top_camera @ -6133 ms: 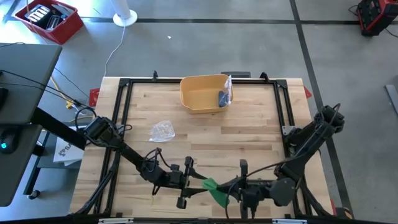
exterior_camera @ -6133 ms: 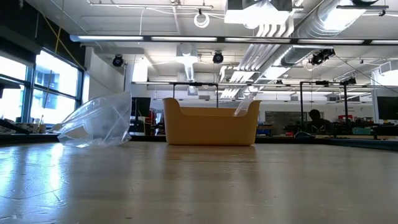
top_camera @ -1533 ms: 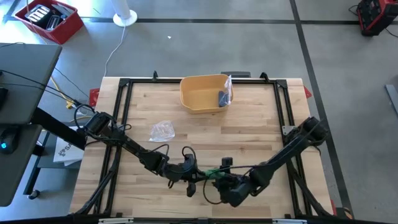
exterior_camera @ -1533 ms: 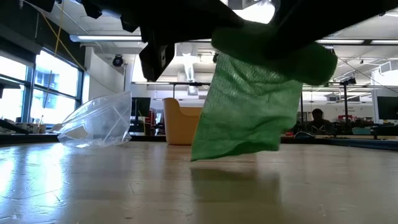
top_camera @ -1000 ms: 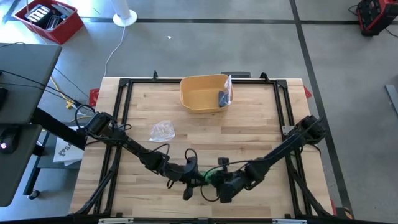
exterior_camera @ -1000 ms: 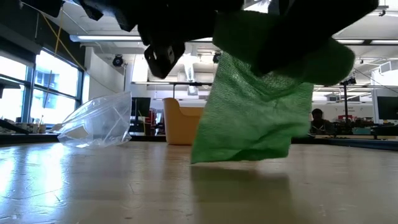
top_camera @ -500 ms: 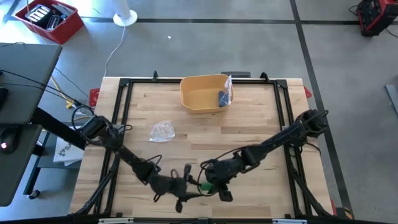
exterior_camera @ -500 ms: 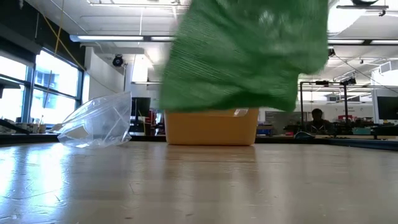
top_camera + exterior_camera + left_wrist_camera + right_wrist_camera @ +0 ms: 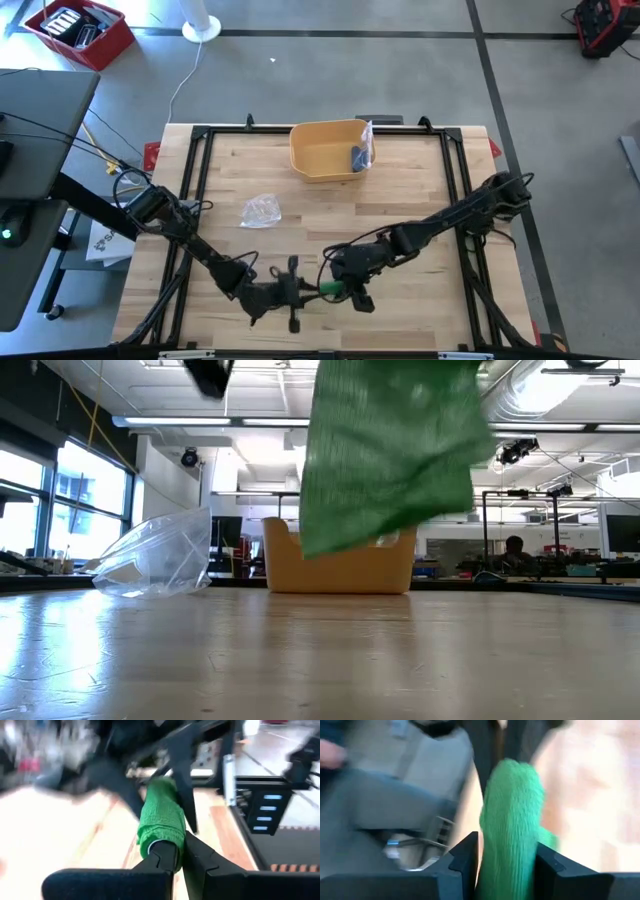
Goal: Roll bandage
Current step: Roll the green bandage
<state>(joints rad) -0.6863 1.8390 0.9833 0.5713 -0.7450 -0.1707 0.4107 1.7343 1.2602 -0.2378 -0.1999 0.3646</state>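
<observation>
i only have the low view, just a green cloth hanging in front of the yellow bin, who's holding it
Observer: Both. The left gripper is shut on one end of the bandage.
Operator: and the right
Observer: The right gripper has the bandage between its fingers, on the other side.
Operator: where over the table
Observer: In the high view, near the front edge, about mid-width, well short of the bin.
</observation>
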